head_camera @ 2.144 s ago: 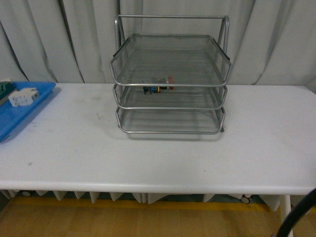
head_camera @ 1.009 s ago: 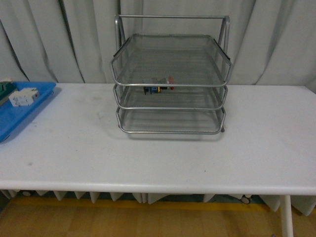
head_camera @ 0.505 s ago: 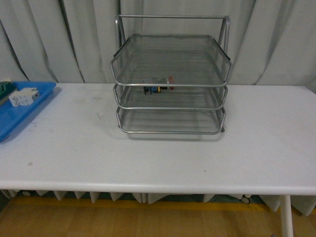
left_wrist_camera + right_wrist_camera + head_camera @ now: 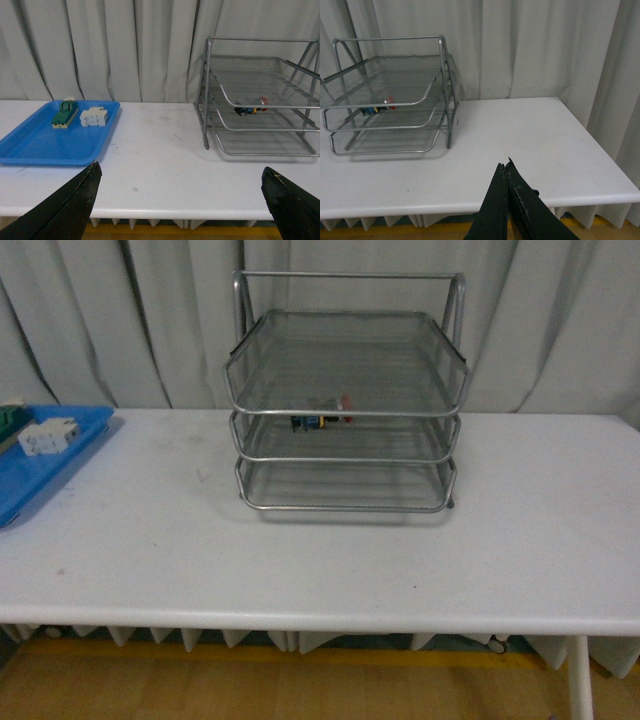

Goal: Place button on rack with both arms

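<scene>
The button (image 4: 322, 419) lies on its side on the middle shelf of the rack (image 4: 345, 405), well back from that shelf's front rim, its red cap pointing right in the front view. Nothing touches it. The rack stands at the back of the white table (image 4: 330, 560), well apart from the blue tray (image 4: 40, 472) at the left end, which holds a white component (image 4: 47, 436).

Both arms sit low at the table's near edge. The left pincer (image 4: 182, 200) gapes wide and empty; the right pincer (image 4: 505, 170) has its fingertips pressed together, holding nothing.

By my judgement the placing is done, and this is the retreat. Next calls only for parking the arms clear of the rack.
</scene>
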